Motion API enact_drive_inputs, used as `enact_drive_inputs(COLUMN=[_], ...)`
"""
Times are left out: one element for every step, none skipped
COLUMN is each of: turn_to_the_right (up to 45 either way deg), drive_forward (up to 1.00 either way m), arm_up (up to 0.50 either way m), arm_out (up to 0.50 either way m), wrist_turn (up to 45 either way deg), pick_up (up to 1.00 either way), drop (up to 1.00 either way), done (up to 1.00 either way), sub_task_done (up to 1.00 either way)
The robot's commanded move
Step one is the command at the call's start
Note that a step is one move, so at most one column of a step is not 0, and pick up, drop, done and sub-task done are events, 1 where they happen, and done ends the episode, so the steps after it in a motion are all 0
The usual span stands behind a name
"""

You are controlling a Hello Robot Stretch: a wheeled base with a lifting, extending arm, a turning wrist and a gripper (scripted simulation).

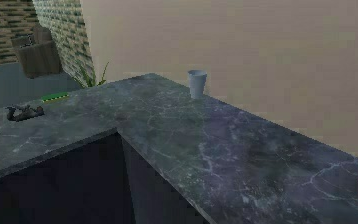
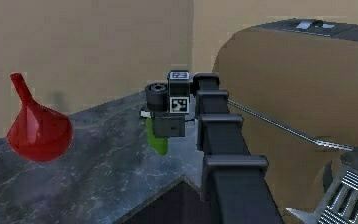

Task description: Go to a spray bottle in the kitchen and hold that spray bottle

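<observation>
My gripper (image 2: 157, 120) sits just left of centre in the arm side view, at the far end of my arm (image 2: 227, 150). A green thing (image 2: 160, 142) pokes out right under its dark body. I take this for the spray bottle, though its shape is too small to be sure. What shows of it runs up and down in the frame, and its upper part is hidden behind the gripper. It lies against the dark marbled surface (image 2: 87, 180), so I cannot tell whether I am over it, beside it or touching it. I also cannot tell whether I hold anything, or what state the gripper is in. A red vase (image 2: 37, 128) stands well apart at the frame's left. As I judge it, the next move depends on whether the green thing lifts clear of the surface with me.
</observation>
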Motion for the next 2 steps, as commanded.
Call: enact_drive_inputs(turn_to_the_right=[0.0, 0.0], drive_forward=[0.0, 0.0], arm_up=[0.0, 0.0], arm_out=[0.0, 0.0], wrist_turn=[0.0, 0.0], pick_up=[1.0, 0.0], drop=[0.0, 0.0], done=[0.0, 1.0], sub_task_done=[0.0, 0.0])
